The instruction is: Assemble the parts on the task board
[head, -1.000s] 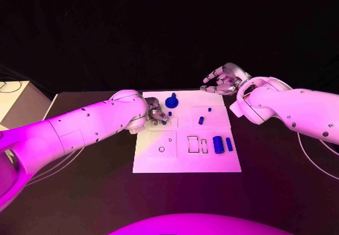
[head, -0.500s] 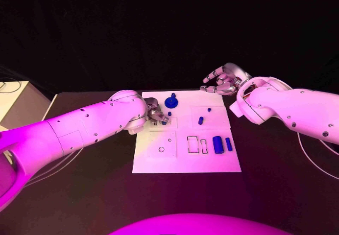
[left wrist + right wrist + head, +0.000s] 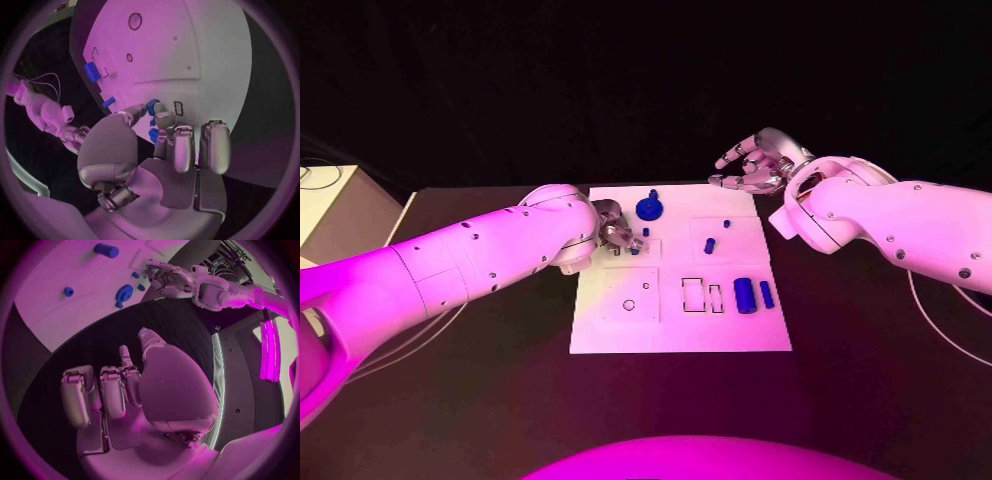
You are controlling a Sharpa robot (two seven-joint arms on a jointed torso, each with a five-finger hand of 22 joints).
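The white task board [image 3: 678, 318] lies mid-table. My left hand [image 3: 617, 233] rests over its far left part. In the left wrist view its thumb and a finger [image 3: 164, 120] pinch a small blue part [image 3: 152, 105]; a second small blue piece [image 3: 153, 135] lies just under the fingers. A round blue part [image 3: 651, 208] stands near the far edge, and a short blue peg [image 3: 710, 245] sits mid-board. A blue cylinder [image 3: 746, 296] and a thin blue bar [image 3: 767, 294] lie at the right. My right hand [image 3: 754, 166] hovers off the far right corner, fingers curled and holding nothing.
Empty outlined slots [image 3: 700, 294] and a small round hole [image 3: 629, 305] mark the board's near half. A pale box [image 3: 329, 210] stands at the table's far left. Black table [image 3: 473, 400] surrounds the board.
My left hand's fingers have shifted slightly at the small blue parts. The right hand has stayed where it was.
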